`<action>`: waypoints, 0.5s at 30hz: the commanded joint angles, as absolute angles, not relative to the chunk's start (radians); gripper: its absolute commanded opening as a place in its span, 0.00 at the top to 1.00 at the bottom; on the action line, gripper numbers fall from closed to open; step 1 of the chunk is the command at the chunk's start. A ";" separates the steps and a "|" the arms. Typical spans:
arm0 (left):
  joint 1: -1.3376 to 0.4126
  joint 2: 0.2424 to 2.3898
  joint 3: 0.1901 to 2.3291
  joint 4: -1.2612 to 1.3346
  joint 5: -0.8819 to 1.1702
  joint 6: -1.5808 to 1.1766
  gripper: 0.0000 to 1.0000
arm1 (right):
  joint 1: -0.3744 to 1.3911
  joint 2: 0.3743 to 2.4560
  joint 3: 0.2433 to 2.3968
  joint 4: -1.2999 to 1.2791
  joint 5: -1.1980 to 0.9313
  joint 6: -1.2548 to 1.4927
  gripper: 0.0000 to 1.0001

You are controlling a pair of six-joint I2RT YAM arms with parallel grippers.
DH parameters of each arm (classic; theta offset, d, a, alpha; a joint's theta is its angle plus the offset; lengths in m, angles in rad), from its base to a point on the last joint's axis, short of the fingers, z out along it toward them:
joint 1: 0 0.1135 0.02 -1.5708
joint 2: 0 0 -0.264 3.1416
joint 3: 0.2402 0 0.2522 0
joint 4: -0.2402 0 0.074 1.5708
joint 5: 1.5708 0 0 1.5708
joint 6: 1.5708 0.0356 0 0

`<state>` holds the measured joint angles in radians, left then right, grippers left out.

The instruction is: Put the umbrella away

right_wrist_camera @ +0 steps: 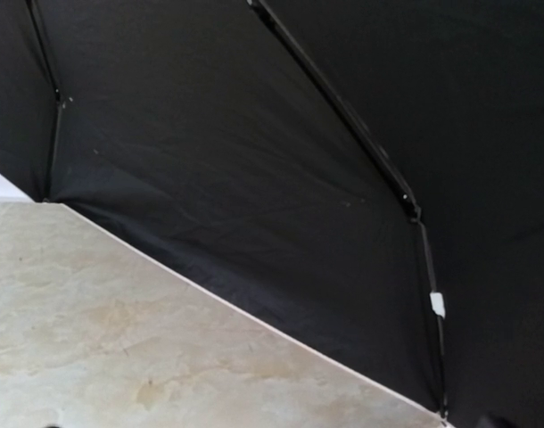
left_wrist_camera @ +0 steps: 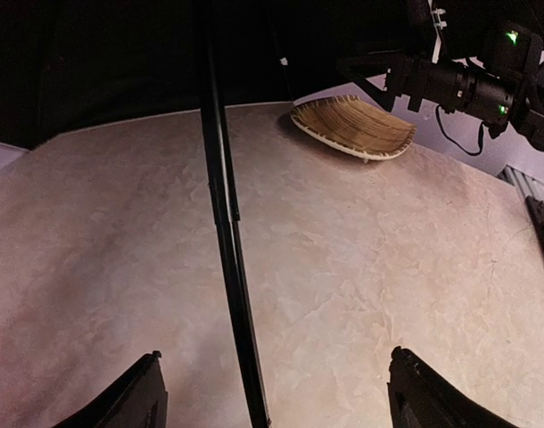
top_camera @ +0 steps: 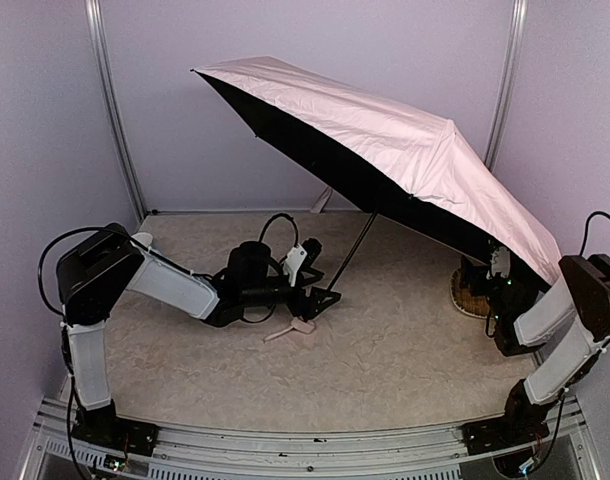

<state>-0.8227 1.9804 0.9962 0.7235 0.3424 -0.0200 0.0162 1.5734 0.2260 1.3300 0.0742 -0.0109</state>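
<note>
My left claw [left_wrist_camera: 274, 357] stood wide open astride the umbrella [top_camera: 385, 130] shaft [left_wrist_camera: 223, 223], gripping nothing; I judged it should centre before closing

your left arm [top_camera: 170, 282]: elbow up at far left, forearm stretched low and out to the right
your left gripper [left_wrist_camera: 274, 361]: jaws spread wide, both fingertips [left_wrist_camera: 134, 397] at the bottom of its wrist view
your right arm [top_camera: 560, 335]: folded close over its base, forearm angled up and left
your right gripper [left_wrist_camera: 372, 80]: jaws apart, fingers not visible in its own wrist view
</note>
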 commanded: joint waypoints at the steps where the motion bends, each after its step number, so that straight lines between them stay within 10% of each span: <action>1: -0.803 2.068 1.113 0.672 0.495 -0.056 0.27 | 0.005 1.581 0.224 1.343 0.072 -0.015 0.00; 15: -0.784 2.136 1.154 0.692 0.443 -0.104 1.00 | 0.005 1.580 0.222 1.344 0.073 -0.015 0.00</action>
